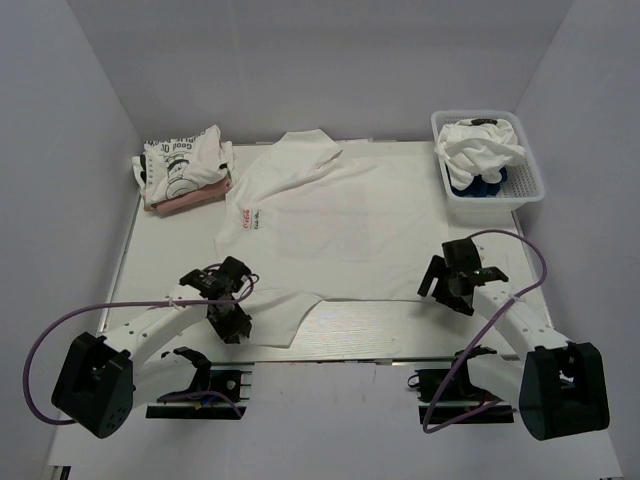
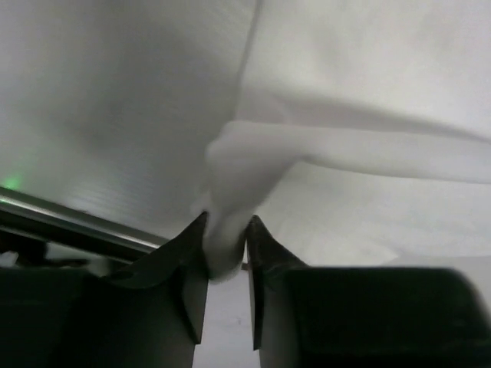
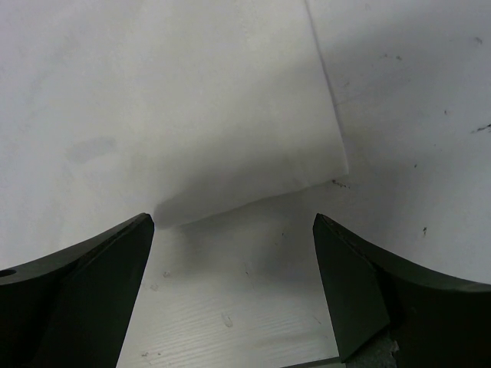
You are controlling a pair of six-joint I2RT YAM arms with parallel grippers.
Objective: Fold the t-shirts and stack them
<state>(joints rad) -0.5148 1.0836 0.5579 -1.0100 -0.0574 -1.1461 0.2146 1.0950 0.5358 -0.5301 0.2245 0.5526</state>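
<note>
A white t-shirt (image 1: 340, 220) with a small red print lies spread flat across the middle of the table. My left gripper (image 1: 233, 318) is at its near left corner. In the left wrist view the gripper (image 2: 227, 230) is shut on a bunched fold of that white cloth (image 2: 245, 165). My right gripper (image 1: 445, 288) hovers open over the shirt's near right corner. The right wrist view shows the shirt's hem corner (image 3: 192, 100) just beyond the gripper (image 3: 234, 222), with bare table between the fingers. Folded t-shirts (image 1: 185, 165), white with black lettering over pinkish, are stacked at the back left.
A white lattice basket (image 1: 530, 182) stands at the back right, holding a crumpled white t-shirt (image 1: 482, 145) and a navy blue one (image 1: 476, 186). White walls close in the table on three sides. Purple cables loop beside both arm bases at the near edge.
</note>
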